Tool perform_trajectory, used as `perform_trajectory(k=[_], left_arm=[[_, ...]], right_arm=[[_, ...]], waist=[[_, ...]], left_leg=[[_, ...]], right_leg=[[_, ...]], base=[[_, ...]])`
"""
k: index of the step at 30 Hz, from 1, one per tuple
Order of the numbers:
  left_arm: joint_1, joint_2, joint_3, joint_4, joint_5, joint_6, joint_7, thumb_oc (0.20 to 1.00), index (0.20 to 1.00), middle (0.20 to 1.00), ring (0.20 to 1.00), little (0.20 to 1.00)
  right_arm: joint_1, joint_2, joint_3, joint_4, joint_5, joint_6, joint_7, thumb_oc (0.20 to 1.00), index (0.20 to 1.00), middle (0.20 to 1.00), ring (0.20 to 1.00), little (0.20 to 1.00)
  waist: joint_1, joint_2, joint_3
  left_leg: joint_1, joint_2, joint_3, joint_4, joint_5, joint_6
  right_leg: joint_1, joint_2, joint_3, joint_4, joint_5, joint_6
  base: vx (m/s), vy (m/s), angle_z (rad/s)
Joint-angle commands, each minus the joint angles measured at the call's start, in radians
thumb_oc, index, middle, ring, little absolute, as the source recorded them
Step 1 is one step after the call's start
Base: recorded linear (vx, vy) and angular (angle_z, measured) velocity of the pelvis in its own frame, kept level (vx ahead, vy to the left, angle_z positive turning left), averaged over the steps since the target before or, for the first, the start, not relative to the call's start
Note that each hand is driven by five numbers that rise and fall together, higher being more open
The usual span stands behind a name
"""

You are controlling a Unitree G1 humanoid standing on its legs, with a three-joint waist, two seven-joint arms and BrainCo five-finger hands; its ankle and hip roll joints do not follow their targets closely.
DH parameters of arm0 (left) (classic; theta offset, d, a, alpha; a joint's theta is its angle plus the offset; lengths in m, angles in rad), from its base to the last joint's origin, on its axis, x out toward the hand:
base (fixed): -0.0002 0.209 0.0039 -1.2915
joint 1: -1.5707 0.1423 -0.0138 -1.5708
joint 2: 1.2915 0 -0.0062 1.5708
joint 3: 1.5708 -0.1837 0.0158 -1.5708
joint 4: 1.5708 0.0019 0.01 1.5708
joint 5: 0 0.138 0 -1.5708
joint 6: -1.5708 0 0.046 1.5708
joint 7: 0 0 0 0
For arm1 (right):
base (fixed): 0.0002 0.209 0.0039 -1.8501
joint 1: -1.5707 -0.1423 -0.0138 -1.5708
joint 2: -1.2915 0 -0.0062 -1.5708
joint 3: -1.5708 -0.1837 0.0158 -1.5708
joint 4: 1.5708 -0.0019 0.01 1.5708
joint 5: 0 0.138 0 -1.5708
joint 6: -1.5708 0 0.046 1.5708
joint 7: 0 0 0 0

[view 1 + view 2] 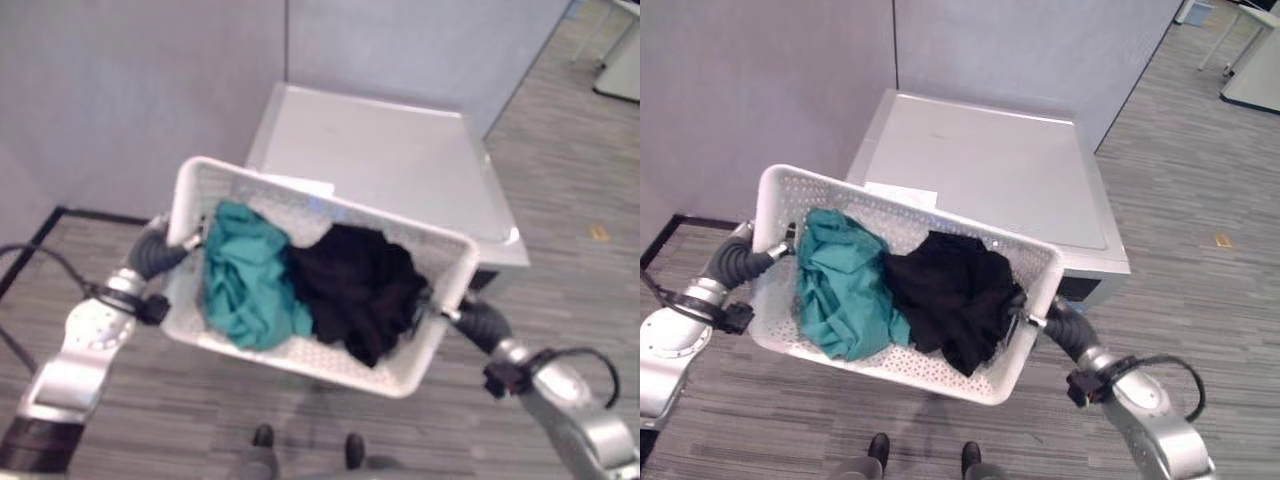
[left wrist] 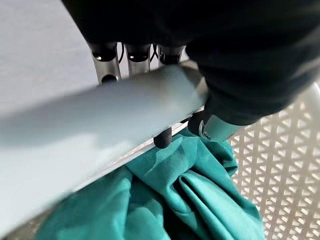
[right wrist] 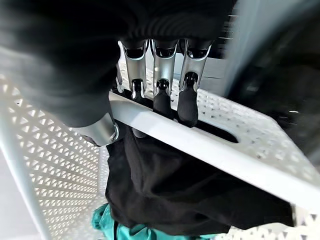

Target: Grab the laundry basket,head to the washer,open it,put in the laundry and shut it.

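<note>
I hold a white perforated laundry basket (image 1: 400, 383) up between both hands, in front of the washer. Inside it a teal garment (image 1: 245, 280) lies on the left and a black garment (image 1: 360, 285) on the right. My left hand (image 1: 160, 250) grips the basket's left end, its fingers (image 2: 107, 65) curled over the rim (image 2: 100, 115) above the teal cloth (image 2: 190, 195). At the right end my right hand (image 1: 478, 322) has its fingers (image 3: 160, 95) hooked through the handle slot round the bar (image 3: 210, 150). The washer (image 1: 390, 160), a pale grey box, stands just beyond the basket with its flat top showing.
Grey partition walls (image 1: 150, 80) stand behind and left of the washer. A black floor frame (image 1: 60, 215) runs along the left wall's foot. Striped grey floor opens to the right, with a desk (image 1: 1250, 60) far off at the upper right.
</note>
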Motion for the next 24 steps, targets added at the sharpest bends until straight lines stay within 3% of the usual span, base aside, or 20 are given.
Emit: perform_trajectory(k=[1,5,9,11,14,15,19,20,24], left_arm=[[-0.17,0.064,0.014,0.018,-0.072,-0.081,0.04,0.2,0.2,0.2,0.2,0.2],[-0.252,0.156,-0.026,0.033,-0.167,-0.084,0.058,0.2,0.2,0.2,0.2,0.2],[-0.333,0.287,-0.083,0.038,-0.245,-0.085,0.058,0.2,0.2,0.2,0.2,0.2],[-0.44,0.383,-0.185,0.077,-0.31,-0.087,0.06,0.2,0.2,0.2,0.2,0.2],[-0.572,0.425,-0.315,0.142,-0.345,-0.087,0.059,0.2,0.2,0.2,0.2,0.2],[-0.683,0.449,-0.42,0.193,-0.365,-0.083,0.062,0.2,0.2,0.2,0.2,0.2],[-0.899,0.449,-0.617,0.295,-0.394,-0.08,0.062,0.2,0.2,0.2,0.2,0.2],[-1.067,0.407,-0.761,0.398,-0.408,-0.081,0.069,0.2,0.2,0.2,0.2,0.2],[-1.276,0.316,-0.929,0.564,-0.447,-0.081,0.073,0.2,0.2,0.2,0.2,0.2]], right_arm=[[-0.132,-0.137,-0.134,-0.004,0.062,-0.125,-0.09,0.2,0.2,0.2,0.2,0.2],[-0.19,-0.236,-0.148,0.02,0.127,-0.141,-0.124,0.2,0.2,0.2,0.2,0.2],[-0.17,-0.352,-0.243,0.022,0.157,-0.156,-0.138,0.2,0.2,0.2,0.2,0.2],[-0.193,-0.426,-0.244,0.067,0.169,-0.161,-0.161,0.2,0.2,0.2,0.2,0.2],[-0.244,-0.468,-0.211,0.104,0.173,-0.166,-0.17,0.2,0.2,0.2,0.2,0.2],[-0.296,-0.504,-0.172,0.13,0.168,-0.162,-0.18,0.2,0.2,0.2,0.2,0.2],[-0.402,-0.537,-0.091,0.182,0.162,-0.157,-0.196,0.2,0.2,0.2,0.2,0.2],[-0.492,-0.548,-0.01,0.229,0.15,-0.146,-0.207,0.2,0.2,0.2,0.2,0.2],[-0.648,-0.546,0.117,0.302,0.143,-0.14,-0.221,0.2,0.2,0.2,0.2,0.2]], waist=[[-0.011,0.05,-0.054],[-0.018,0.053,-0.066],[-0.028,0.057,-0.078],[-0.038,0.063,-0.084],[-0.041,0.067,-0.084],[-0.047,0.076,-0.088],[-0.05,0.084,-0.086],[-0.05,0.088,-0.086],[-0.054,0.087,-0.084]], left_leg=[[0.035,0.085,-0.029,0.066,-0.083,0.01],[0.046,0.089,-0.022,0.053,-0.079,0.008],[0.057,0.093,-0.019,0.028,-0.069,0.004],[0.065,0.097,-0.016,0.011,-0.061,0.001],[0.073,0.099,-0.012,0.002,-0.057,0.0],[0.083,0.103,-0.009,-0.004,-0.063,0.0],[0.087,0.106,-0.007,-0.012,-0.059,-0.002],[0.089,0.107,-0.005,-0.022,-0.055,-0.003],[0.087,0.108,-0.003,-0.032,-0.048,-0.004]], right_leg=[[-0.04,-0.013,-0.028,0.089,-0.051,0.013],[-0.038,-0.016,-0.032,0.087,-0.05,0.019],[-0.038,-0.019,-0.042,0.087,-0.049,0.028],[-0.039,-0.02,-0.047,0.087,-0.045,0.034],[-0.039,-0.021,-0.051,0.087,-0.043,0.039],[-0.033,-0.02,-0.054,0.085,-0.049,0.041],[-0.034,-0.02,-0.06,0.082,-0.046,0.044],[-0.036,-0.021,-0.063,0.08,-0.044,0.046],[-0.039,-0.023,-0.068,0.072,-0.039,0.049]], base=[[0.07,0.026,0.0],[0.06,0.024,-0.02],[0.05,0.024,0.02],[0.03,0.033,0.0],[0.04,0.012,0.0],[0.0,0.0,0.0],[0.04,0.013,-0.01],[0.03,0.02,-0.02],[0.0,0.003,0.01]])
